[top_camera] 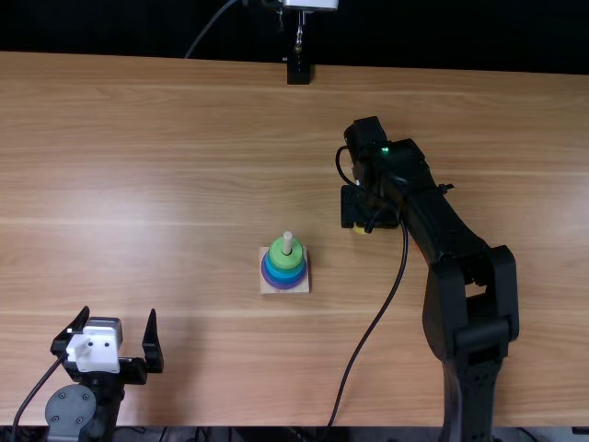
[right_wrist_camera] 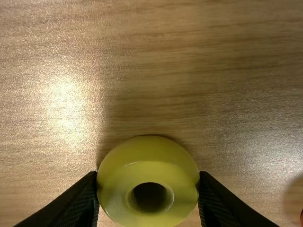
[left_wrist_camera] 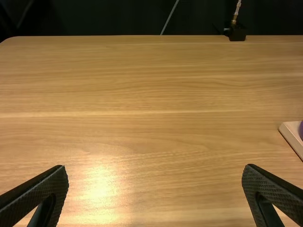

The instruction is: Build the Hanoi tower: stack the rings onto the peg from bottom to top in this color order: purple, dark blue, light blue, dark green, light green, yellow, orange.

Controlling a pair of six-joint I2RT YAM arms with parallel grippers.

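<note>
Hanoi tower of coloured rings on a pale wooden peg [top_camera: 285,267] stands beyond the wide-set, empty left jaws [top_camera: 119,313]. Farther, to its right, the right jaws [right_wrist_camera: 148,172] grip the glossy yellow ring [right_wrist_camera: 116,189], hole upward, so I'd expect a leftward, nearer carry. The black right arm [top_camera: 471,318] mostly hides that ring from above; can't tell if it's clear of the wooden tabletop [top_camera: 138,184]. An orange-red sliver [right_wrist_camera: 301,217] is cut off.

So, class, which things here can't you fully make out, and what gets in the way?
- Glossy yellow ring, top view: mostly hidden by the black right arm.
- Red-orange sliver, right wrist view: cut off by the edge.
- Pale wooden base, left wrist view: also cut off.
- Pale wooden peg, top view: lower part hidden by stacked rings.
</note>
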